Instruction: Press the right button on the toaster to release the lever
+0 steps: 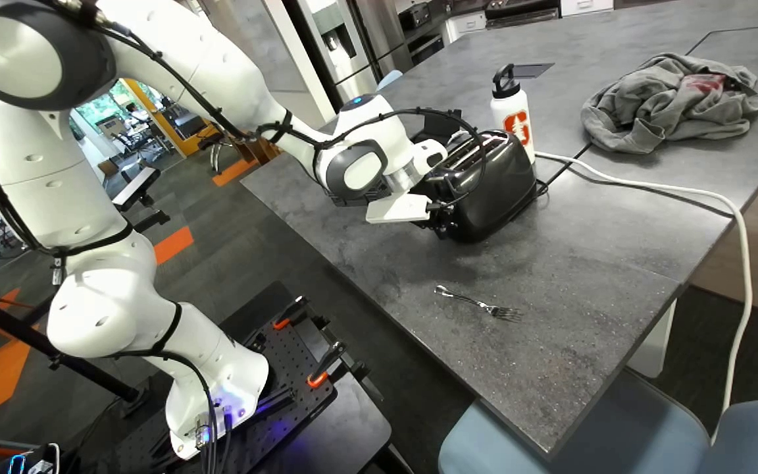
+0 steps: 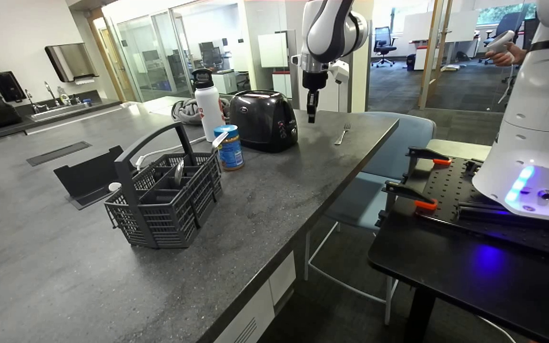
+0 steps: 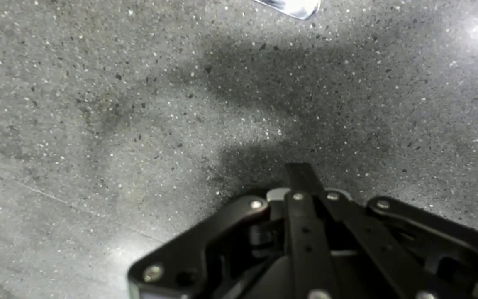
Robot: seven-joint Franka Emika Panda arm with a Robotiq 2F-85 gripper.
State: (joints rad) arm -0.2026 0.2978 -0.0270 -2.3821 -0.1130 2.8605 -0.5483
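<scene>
The black toaster (image 1: 501, 187) stands on the grey counter in both exterior views. In an exterior view (image 2: 255, 119) its end face with the lever slot and a column of small buttons (image 2: 282, 129) faces the table edge. My gripper (image 2: 311, 118) points down beside that end face, apart from it, with its tips above the counter. In an exterior view (image 1: 443, 227) it overlaps the toaster's near end, so the buttons are hidden there. In the wrist view the fingers (image 3: 301, 168) are together with nothing between them. The toaster does not show in the wrist view.
A fork (image 1: 478, 303) lies near the toaster; its handle end shows in the wrist view (image 3: 299, 6). A white bottle (image 2: 210, 112), a blue-lidded jar (image 2: 230, 155) and a mesh basket (image 2: 169, 205) stand nearby. A grey cloth (image 1: 668, 108) and white cable (image 1: 668, 187) lie behind.
</scene>
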